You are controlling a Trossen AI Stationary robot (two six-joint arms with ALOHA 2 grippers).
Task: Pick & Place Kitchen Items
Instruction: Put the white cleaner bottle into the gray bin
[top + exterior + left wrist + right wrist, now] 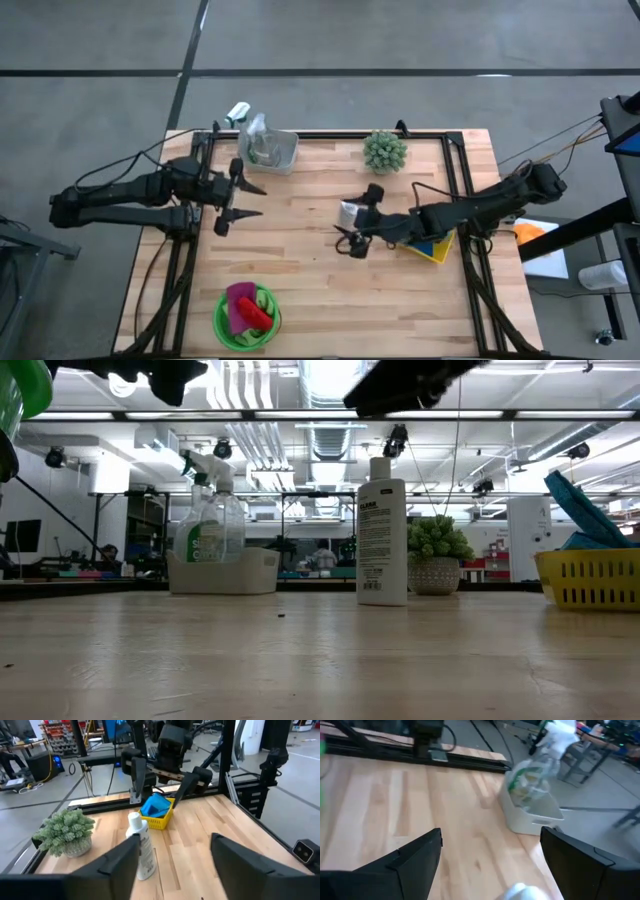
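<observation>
Low view shows the white bottle (382, 532) standing upright mid-table: tall, flat-sided, with a white cap and a block of dark print on its face, the heading too small to read. The right gripper (352, 243) hangs just beside it with fingers spread wide, grasping nothing. At the table's far edge a white bin (272, 146) holds clear spray bottles (208, 517) with white triggers and green labels; their lettering cannot be made out. The left gripper (232, 204) hovers near that bin, fingers parted and empty. A yellow basket (588, 579) by the right arm carries blue cloth (156, 806). A green bowl (246, 320) at the near edge holds a pink cloth (239, 300) and a red item (258, 314). The plant (385, 151) sits at the far edge.
</observation>
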